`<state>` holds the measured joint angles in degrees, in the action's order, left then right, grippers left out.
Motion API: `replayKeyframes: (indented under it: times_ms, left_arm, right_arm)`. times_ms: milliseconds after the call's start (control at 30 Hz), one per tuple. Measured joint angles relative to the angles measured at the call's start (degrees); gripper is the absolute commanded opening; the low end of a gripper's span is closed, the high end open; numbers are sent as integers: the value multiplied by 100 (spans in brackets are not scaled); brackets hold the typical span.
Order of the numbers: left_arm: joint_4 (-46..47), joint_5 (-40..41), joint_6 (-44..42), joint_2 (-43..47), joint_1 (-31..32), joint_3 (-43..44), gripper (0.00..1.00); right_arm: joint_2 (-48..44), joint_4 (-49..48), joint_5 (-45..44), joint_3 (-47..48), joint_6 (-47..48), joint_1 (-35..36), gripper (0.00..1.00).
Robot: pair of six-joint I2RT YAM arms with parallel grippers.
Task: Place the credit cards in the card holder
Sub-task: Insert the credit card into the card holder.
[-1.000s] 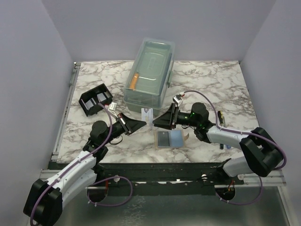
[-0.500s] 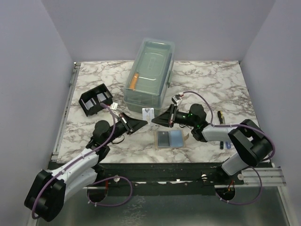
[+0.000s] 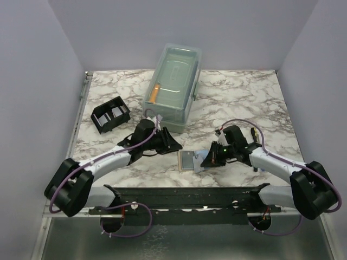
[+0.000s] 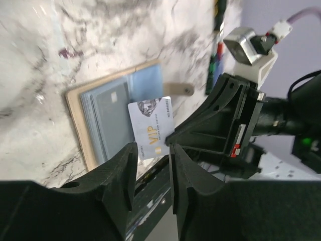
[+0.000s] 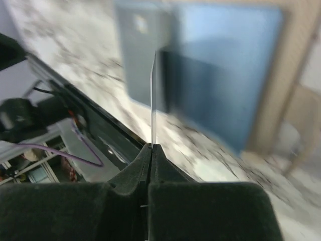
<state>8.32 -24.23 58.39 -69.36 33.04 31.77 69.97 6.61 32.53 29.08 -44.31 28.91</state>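
The right end effector [image 5: 151,145] grips a card [image 4: 150,126], apparently by one corner, above the pad [image 4: 77,120]; the left end effector [image 4: 153,150] is released and the holder [image 3: 110,116] stands well apart, so this slight hold may let the card pivot or slip in transit.

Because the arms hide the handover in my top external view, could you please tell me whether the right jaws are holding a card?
Observer: Yes, the right wrist view shows the right gripper with its jaws closed on a thin card, seen edge-on.
Operator: Thank you. Which card is it?
Observer: In the left wrist view it is white and printed VIP.
Operator: Is the other arm gripping it too?
Observer: No, that view shows the left gripper with its jaws standing open.
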Motion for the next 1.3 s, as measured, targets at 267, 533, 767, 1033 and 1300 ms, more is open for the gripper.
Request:
replayKeyframes:
  times_ms: [267, 533, 767, 1033, 1300]
  left_arm:
    - [116, -142, -341, -1403, 774, 433, 33]
    - [273, -203, -479, -2184, 844, 540, 28]
    - [319, -155, -546, -2275, 846, 540, 28]
    - [313, -136, -553, -2282, 804, 540, 28]
    - [282, -136, -586, -2280, 719, 540, 27]
  right_arm:
    - [-225, 1449, -181, 0, 306, 0, 0]
    - [-153, 1453, -181, 2, 400, 0, 0]
    - [-201, 1401, -162, 2, 442, 0, 0]
    - [-92, 1379, -138, 140, 498, -4, 0]
    - [-42, 1366, -94, 308, 546, -4, 0]
